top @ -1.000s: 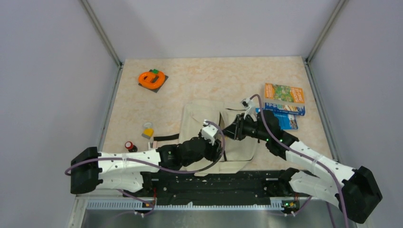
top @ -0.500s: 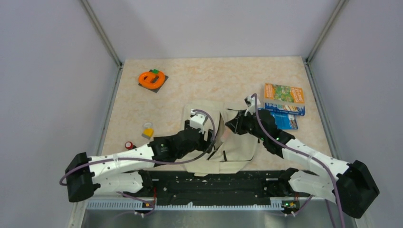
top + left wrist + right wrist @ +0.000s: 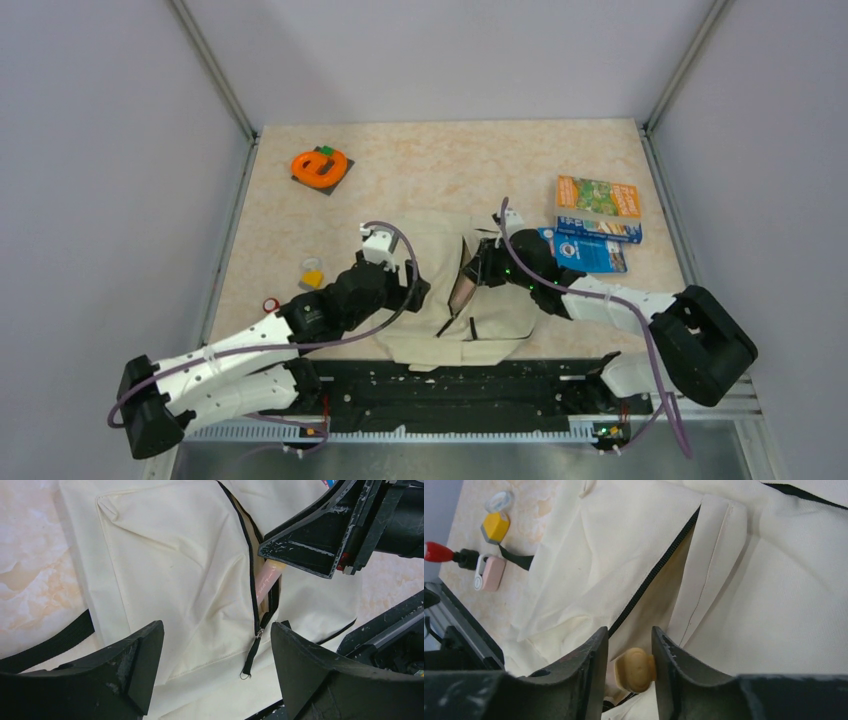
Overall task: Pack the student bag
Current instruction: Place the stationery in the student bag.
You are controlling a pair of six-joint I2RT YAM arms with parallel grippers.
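Observation:
The student bag (image 3: pixel 440 320) lies flat mid-table, cream with a black zipper (image 3: pixel 248 565) that is partly undone. A pinkish-tan stick (image 3: pixel 266 575) pokes down into the zipper opening. My right gripper (image 3: pixel 629 632) is over that opening, open by a narrow gap. The stick's tan end (image 3: pixel 636 670) sits between the fingers, touching one of them, with a small gap to the other. My left gripper (image 3: pixel 216 630) hovers wide open over the bag's front panel, holding nothing. The zipper pull (image 3: pixel 251 655) lies below it. From above, the left gripper (image 3: pixel 418 290) is left of the opening and the right gripper (image 3: pixel 472 268) is at it.
An orange booklet (image 3: pixel 598 196) and a blue one (image 3: pixel 590 250) lie at the right. An orange object on a dark square (image 3: pixel 320 167) is at the back left. A yellow piece (image 3: pixel 495 526), a red-capped item (image 3: pixel 436 551) and a pink case (image 3: pixel 490 573) lie left of the bag by a black strap (image 3: pixel 47 645).
My left gripper has opened wide and drawn back leftward off the bag's opening. My right gripper has moved down over the opening and its fingers have eased slightly apart around the stick.

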